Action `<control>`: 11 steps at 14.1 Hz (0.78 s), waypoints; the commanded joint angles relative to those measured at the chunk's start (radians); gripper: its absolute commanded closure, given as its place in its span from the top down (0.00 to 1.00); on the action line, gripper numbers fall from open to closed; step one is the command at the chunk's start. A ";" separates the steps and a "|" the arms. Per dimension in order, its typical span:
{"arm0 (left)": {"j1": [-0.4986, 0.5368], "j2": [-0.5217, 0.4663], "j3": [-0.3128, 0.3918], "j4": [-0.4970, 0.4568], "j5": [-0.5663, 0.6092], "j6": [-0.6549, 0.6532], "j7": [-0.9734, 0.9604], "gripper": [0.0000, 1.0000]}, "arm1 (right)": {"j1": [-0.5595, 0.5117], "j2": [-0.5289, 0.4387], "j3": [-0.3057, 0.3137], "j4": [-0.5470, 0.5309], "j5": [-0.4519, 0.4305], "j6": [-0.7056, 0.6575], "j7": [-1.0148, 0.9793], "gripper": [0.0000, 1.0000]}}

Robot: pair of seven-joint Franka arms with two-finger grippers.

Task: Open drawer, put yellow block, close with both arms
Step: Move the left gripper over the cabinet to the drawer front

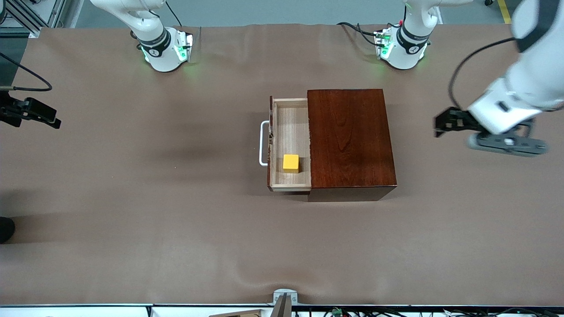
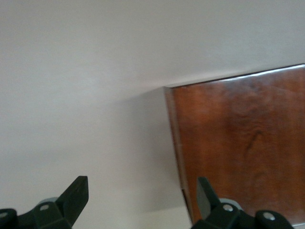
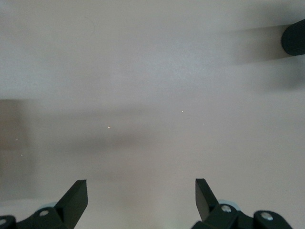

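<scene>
The drawer (image 1: 291, 145) stands pulled out toward the right arm's end, open from above, with only the yellow block (image 1: 291, 162) inside. The wooden box (image 1: 350, 138) blocks mid-table; the table (image 1: 132, 198) around it lies bare.

Dark reddish-brown wooden box (image 1: 350, 136): glossy varnish, grain visible, sheen along its edge in the left wrist view. Pale-wood drawer tray (image 1: 291, 143): raw-looking, matt, fine grain. White U-shaped bar handle (image 1: 263, 143): smooth, slight shine. Small bright-yellow cube (image 1: 291, 162): plain, matt, smooth faces. Brown table cover (image 1: 132, 185): matt, cloth-like, faintly rippled. 2 white arm shells (image 1: 524, 88): smooth glossy plastic, black matt grippers (image 2: 143, 202).
</scene>
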 commanded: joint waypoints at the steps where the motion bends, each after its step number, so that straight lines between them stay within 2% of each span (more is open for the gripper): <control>1: -0.064 0.017 -0.021 0.027 0.005 -0.020 -0.120 1.00 | -0.013 -0.024 0.013 -0.018 -0.010 0.000 -0.004 1.00; 4: -0.166 0.044 -0.029 0.027 0.003 -0.020 -0.246 1.00 | -0.019 -0.024 0.011 -0.015 -0.011 0.002 0.005 1.00; 8: -0.285 0.087 -0.030 0.033 0.005 -0.013 -0.505 1.00 | -0.016 -0.024 0.011 -0.015 -0.010 0.003 0.007 1.00; 11: -0.363 0.159 -0.029 0.075 0.008 -0.002 -0.706 1.00 | -0.017 -0.024 0.011 -0.015 -0.010 0.003 0.007 1.00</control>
